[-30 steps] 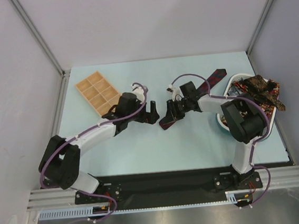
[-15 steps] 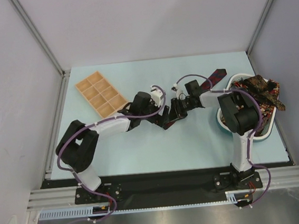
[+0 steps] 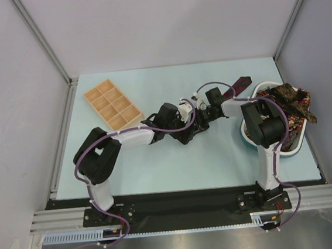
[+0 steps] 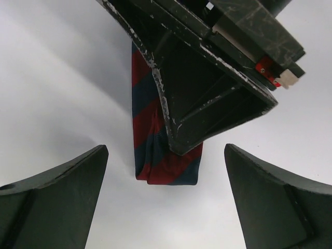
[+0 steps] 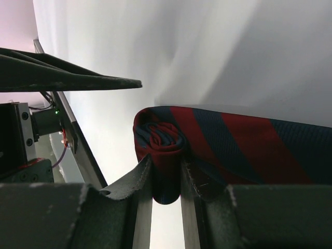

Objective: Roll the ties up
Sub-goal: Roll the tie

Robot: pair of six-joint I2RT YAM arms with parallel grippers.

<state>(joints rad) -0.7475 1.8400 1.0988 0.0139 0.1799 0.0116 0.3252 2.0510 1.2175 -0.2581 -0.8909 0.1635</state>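
The striped tie point(image 3: 240, 84) lies on the bench point(image 3: 158, 160), running from its rolled end at centre toward the far right. The right gripper point(image 5: 165, 175) pinches the roll; the left gripper point(image 4: 164, 150) gapes wide beside it.

Pale table point(image 3: 176, 165): tray point(image 3: 112, 104), striped tie point(image 3: 240, 85), maybe tub point(image 3: 264, 84).

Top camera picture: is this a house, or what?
Likely a robot lab booth: two black-and-white robot arms bolted to a pale blue table, one gripping a navy-and-red striped tie, plain grey walls on metal frame rails.
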